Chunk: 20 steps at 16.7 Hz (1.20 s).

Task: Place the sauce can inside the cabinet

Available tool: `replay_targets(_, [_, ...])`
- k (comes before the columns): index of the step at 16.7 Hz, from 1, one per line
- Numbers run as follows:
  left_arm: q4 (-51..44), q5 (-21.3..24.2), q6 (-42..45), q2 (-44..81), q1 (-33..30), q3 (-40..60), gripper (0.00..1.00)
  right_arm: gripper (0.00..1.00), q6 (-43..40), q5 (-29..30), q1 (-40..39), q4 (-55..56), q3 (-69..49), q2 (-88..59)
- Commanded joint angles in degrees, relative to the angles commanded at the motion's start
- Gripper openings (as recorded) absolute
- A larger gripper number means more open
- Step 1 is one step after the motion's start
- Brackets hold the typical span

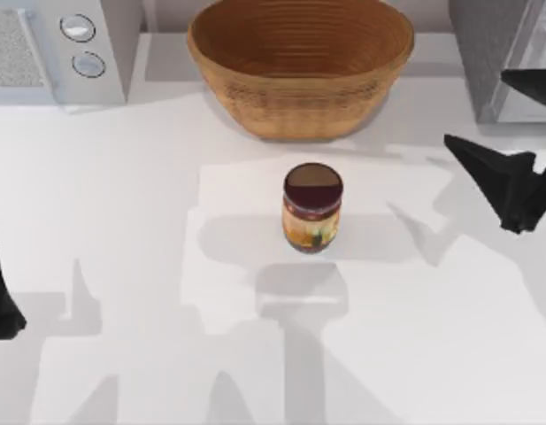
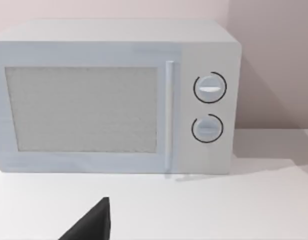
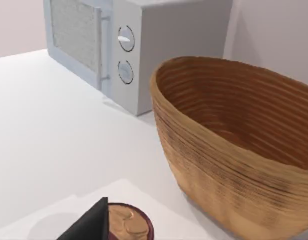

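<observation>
**A:** The sauce can (image 1: 312, 208), where does it stand, and where's the cabinet (image 1: 498, 53)?

**B:** The cabinet fills the bench's (image 1: 122, 266) far right corner, with the basket (image 1: 299, 66) at the far edge. The can is upright mid-bench, untouched. My right pincer (image 1: 511, 190) hovers by the right edge; whether it's apart, I cannot tell. My left pincer (image 1: 3, 301) idles at the left edge.

**A:** The step?

**B:** Reaching, I judge. Next, close on the can.
</observation>
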State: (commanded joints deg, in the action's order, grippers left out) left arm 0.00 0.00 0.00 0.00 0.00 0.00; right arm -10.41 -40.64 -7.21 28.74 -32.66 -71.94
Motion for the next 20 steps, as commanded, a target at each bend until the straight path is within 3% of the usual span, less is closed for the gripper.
replay_targets(6, [0.0,0.0,0.0,0.0,0.0,0.0,1.0,1.0,-6.42,-18.83,-2.63,13.12,-15.38,-35.49])
replay_targets(11, [0.0,0.0,0.0,0.0,0.0,0.0,1.0,1.0,-10.14,-30.41,-3.71,21.32,-25.18,-57.46])
replay_targets(15, [0.0,0.0,0.0,0.0,0.0,0.0,1.0,1.0,-11.35,-34.71,-4.02,24.39,-28.89,-65.21])
replay_targets(20, [0.0,0.0,0.0,0.0,0.0,0.0,1.0,1.0,-11.42,-34.97,-4.04,24.58,-29.11,-65.67])
